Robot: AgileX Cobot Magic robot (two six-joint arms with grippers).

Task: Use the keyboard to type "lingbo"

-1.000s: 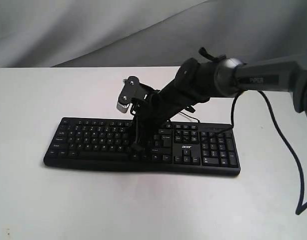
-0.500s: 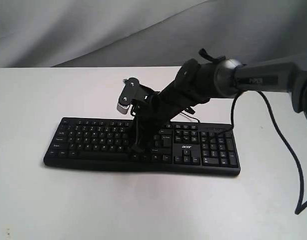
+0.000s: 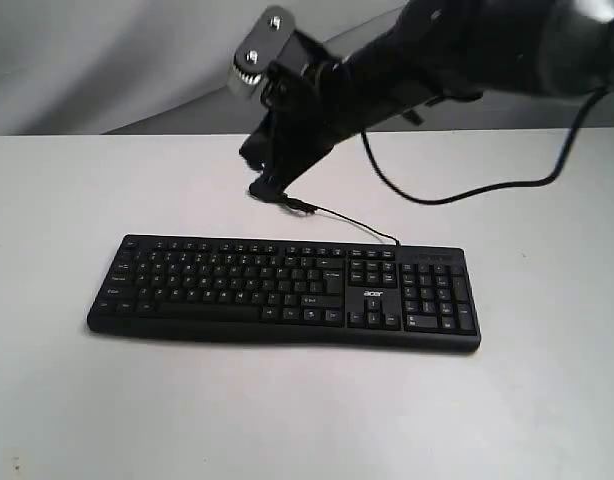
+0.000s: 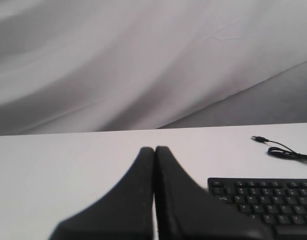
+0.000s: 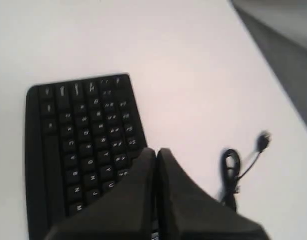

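The black keyboard (image 3: 287,290) lies flat on the white table (image 3: 67,400), number pad to the right, its thin cable (image 3: 347,224) trailing behind it. My right gripper (image 3: 261,186) hangs shut and empty in the air high above the keyboard, clear of the keys. The right wrist view shows its fingers pressed together (image 5: 156,151) above the keyboard (image 5: 78,140) and the coiled cable (image 5: 232,170). My left gripper (image 4: 154,149) is shut on nothing, high over bare table beside the keyboard's end (image 4: 273,200). It is out of sight in the exterior view.
The right arm (image 3: 447,50) reaches in from the upper right, and its own black cable (image 3: 487,188) droops over the table behind the number pad. A grey cloth backdrop (image 3: 107,60) hangs beyond the far table edge. The USB plug (image 4: 258,139) lies loose on the table.
My right gripper has lifted off the middle keys and risen nearly straight up, now well above the keyboard. The keyboard has not shifted.
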